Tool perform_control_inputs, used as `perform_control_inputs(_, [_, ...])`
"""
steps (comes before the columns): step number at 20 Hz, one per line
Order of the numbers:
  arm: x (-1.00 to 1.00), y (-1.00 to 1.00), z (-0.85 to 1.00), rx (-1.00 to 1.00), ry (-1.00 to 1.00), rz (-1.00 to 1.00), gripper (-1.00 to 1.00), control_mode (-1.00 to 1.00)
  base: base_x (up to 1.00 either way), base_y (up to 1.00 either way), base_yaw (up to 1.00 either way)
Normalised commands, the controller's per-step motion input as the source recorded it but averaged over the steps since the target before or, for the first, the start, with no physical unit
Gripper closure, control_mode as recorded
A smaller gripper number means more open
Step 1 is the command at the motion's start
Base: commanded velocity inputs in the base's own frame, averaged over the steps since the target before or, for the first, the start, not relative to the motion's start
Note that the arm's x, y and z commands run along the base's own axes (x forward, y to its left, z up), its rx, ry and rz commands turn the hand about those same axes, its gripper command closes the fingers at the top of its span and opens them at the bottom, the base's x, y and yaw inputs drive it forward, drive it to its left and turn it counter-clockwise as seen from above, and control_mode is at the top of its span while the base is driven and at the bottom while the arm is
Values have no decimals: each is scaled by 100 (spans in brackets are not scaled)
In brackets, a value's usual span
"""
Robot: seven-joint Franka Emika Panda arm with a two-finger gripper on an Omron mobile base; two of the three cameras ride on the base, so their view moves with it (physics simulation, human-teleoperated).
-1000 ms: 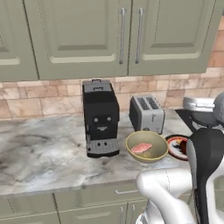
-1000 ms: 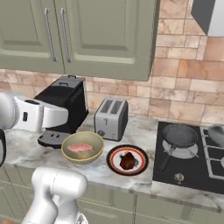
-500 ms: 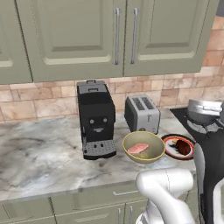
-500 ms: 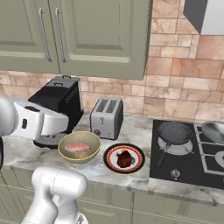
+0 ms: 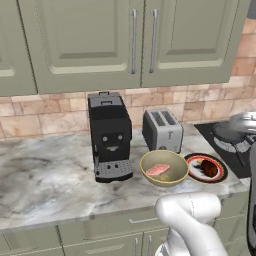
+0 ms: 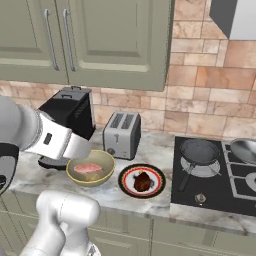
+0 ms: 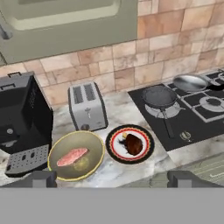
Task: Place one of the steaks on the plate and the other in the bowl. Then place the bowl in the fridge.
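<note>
Marble counter point(image 5: 45, 175) holds one bowl point(image 7: 76, 156) with one pink steak point(image 7: 71, 156), one plate point(image 7: 129, 144) with one dark steak point(image 7: 133, 145); pincer point(image 7: 111, 178) wide.

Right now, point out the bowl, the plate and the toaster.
bowl point(image 7: 93, 144): hand view, bare right rim.
plate point(image 7: 114, 144): hand view, red ring left of the dark steak.
toaster point(image 6: 121, 135): right base view, silver front face.

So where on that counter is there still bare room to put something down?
The widest bare patch is the marble left of the coffee machine. A thin strip runs along the front edge before the bowl and plate. It is crowded from the coffee machine past the toaster to the hob, which holds pans.
</note>
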Motion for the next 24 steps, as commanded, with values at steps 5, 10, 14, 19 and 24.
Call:
perform_control_inputs(5, [0,-11,-17,14,28,2,-100,-100,0,0,0])
perform_control_inputs(10, [0,0,-34,6,15,0,-100,-100,0,0,0])
perform_control_inputs(14, [3,0,-63,4,11,0,-100,-100,0,0,0])
perform_control_inputs(19, [13,0,-67,3,3,0,-100,-100,0,0,0])
perform_control_inputs(24, [36,1,-59,3,8,0,-100,-100,0,0,0])
